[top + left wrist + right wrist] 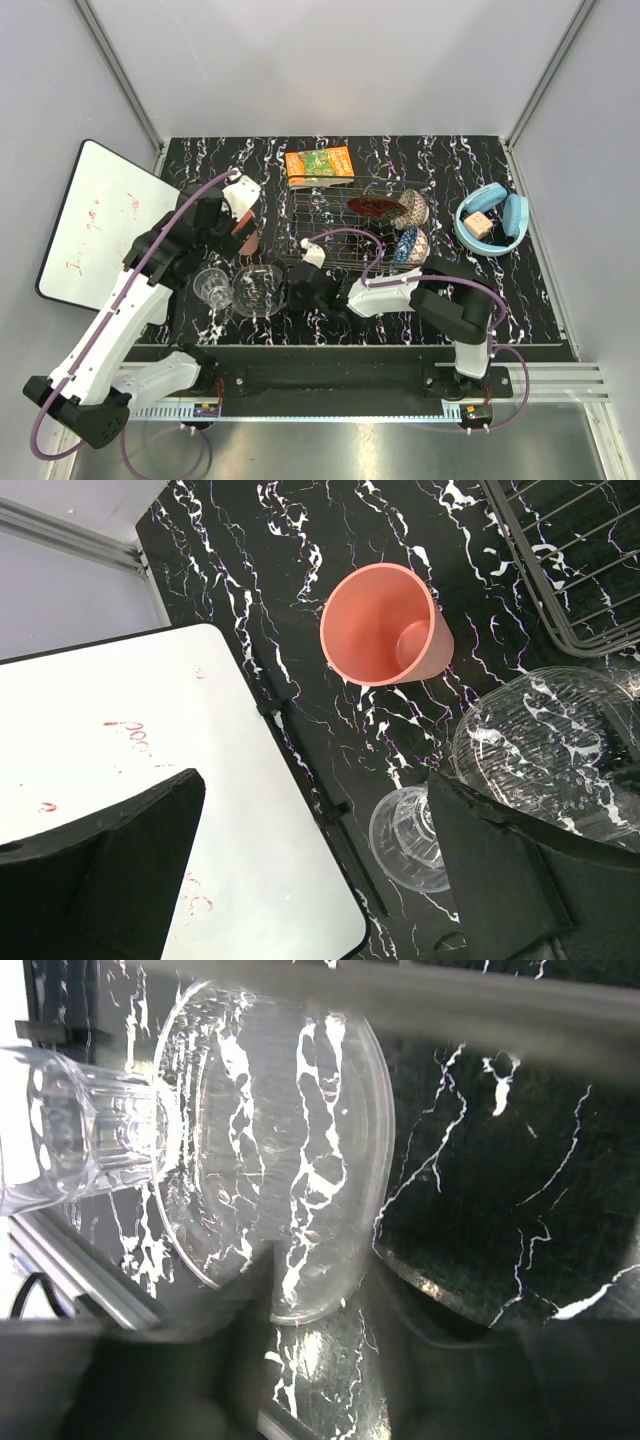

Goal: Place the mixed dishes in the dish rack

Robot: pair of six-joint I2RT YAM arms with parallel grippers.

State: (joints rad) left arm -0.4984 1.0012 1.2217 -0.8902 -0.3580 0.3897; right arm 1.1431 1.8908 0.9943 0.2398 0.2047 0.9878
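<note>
1. Your right jaws (290, 290) sit astride the rim of the clear glass bowl (270, 1160). The wrist view is blurred, so I cannot tell whether they pinch it. Slick glass held by one edge may slip or swing if you lift fast.
2. The clear drinking glass (80, 1130) stands against the bowl's side away from those jaws. Dragging the bowl instead of raising it would likely topple the glass.
3. Your left jaws (315, 778) hang wide open and empty over the bench (450, 160), beside a whiteboard (150, 730). The salmon-pink cup (385, 625) lies ahead, its mouth toward the camera. Whether it is upright or tipped is unclear. If tipped, a one-sided touch could roll it away.
4. The dish rack (325, 215) lies beyond. The red floral plate (372, 207), brownish patterned bowl (412, 207) and blue patterned bowl (408, 245) crowd its right end. A low carry could clip the wire wall.
5. Both arms work close together, so moving them at once risks a collision.
</note>
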